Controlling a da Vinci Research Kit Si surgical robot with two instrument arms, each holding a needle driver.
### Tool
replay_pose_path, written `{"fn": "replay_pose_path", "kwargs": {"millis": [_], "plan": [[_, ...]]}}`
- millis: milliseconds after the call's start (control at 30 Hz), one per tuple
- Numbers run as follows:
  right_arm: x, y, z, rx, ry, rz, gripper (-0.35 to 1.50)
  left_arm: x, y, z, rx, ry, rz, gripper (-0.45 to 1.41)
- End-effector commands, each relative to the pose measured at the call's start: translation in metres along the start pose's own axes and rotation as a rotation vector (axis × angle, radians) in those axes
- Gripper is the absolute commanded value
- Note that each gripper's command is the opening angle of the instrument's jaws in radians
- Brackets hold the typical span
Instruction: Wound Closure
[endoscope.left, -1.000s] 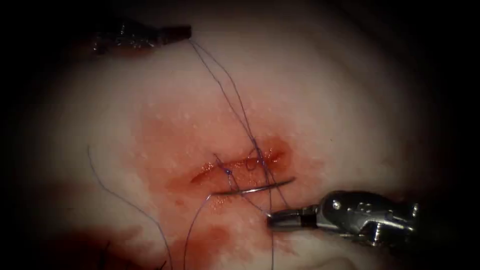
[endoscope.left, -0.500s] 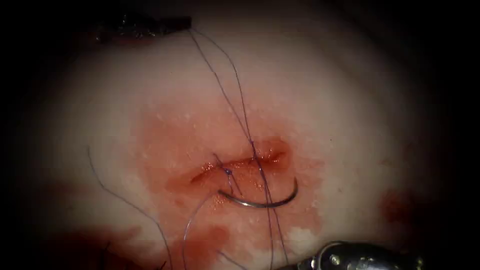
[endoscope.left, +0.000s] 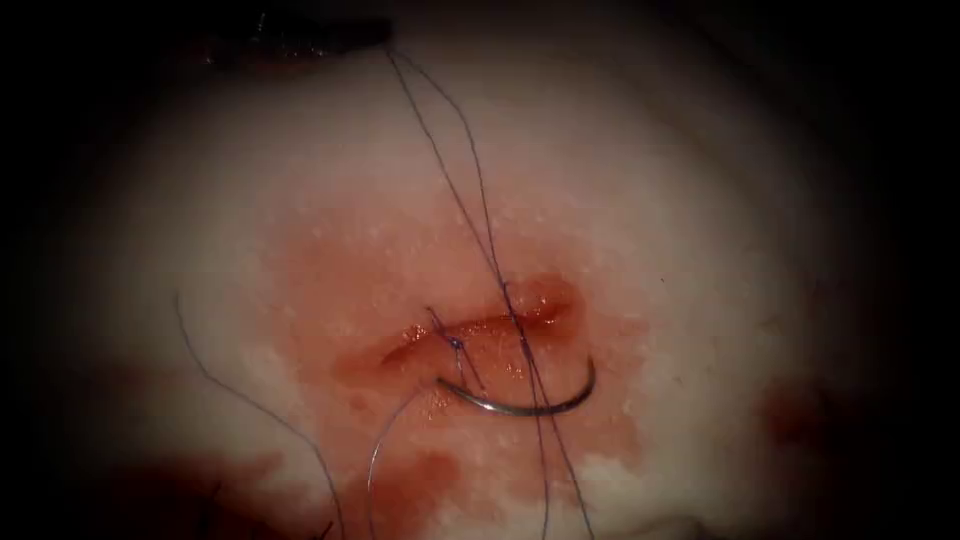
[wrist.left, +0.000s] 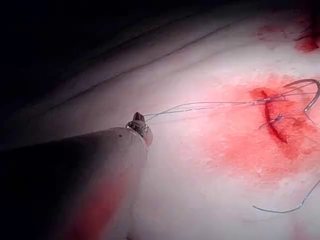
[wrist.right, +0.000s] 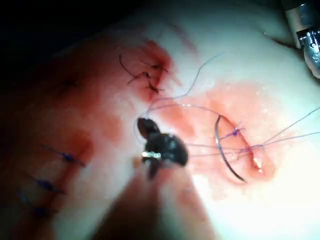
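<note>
The curved needle (endoscope.left: 520, 408) lies flat on the tissue just below the cut (endoscope.left: 480, 325), free of both tools and out of the tissue. My left tool (endoscope.left: 375, 35) sits far up and left of the cut, shut on two strands of thread (endoscope.left: 470, 190) that run taut down to the cut. In the left wrist view those strands leave its jaw tip (wrist.left: 139, 119) toward the cut (wrist.left: 272, 117) and the needle (wrist.left: 312, 95). My right tool (wrist.right: 146, 127) hovers near the needle (wrist.right: 225, 155), apparently shut on thread that leads to the cut (wrist.right: 250, 150).
A loose strand (endoscope.left: 250, 400) curls over the tissue left of the cut. Red fluid (endoscope.left: 400, 490) pools below the cut. Older stitches (wrist.right: 65, 157) and cut thread ends (wrist.right: 147, 75) mark the tissue beyond the right tool.
The right tool has drawn back down out of the endoscope view, taking a strand with it. The needle turned from edge-on to lying flat. The left tool moved a little up, away from the cut.
</note>
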Motion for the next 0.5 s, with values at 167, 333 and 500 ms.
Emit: {"fn": "replay_pose_path", "kwargs": {"millis": [167, 333, 500], "plan": [[-0.0007, -0.0018, 0.0019, 0.024, 0.0, -0.004, -0.35, 0.0, -0.0002, 0.0009, 0.003, 0.0, 0.0, -0.45], [-0.0021, -0.0022, 0.0031, 0.052, -0.014, 0.013, -0.35, 0.0001, -0.0001, 0.001, 0.005, -0.002, 0.0, -0.45], [-0.0024, -0.0022, 0.0034, 0.082, -0.025, 0.015, -0.35, 0.0002, 0.0, 0.0009, 0.005, -0.004, -0.001, -0.45]]}}
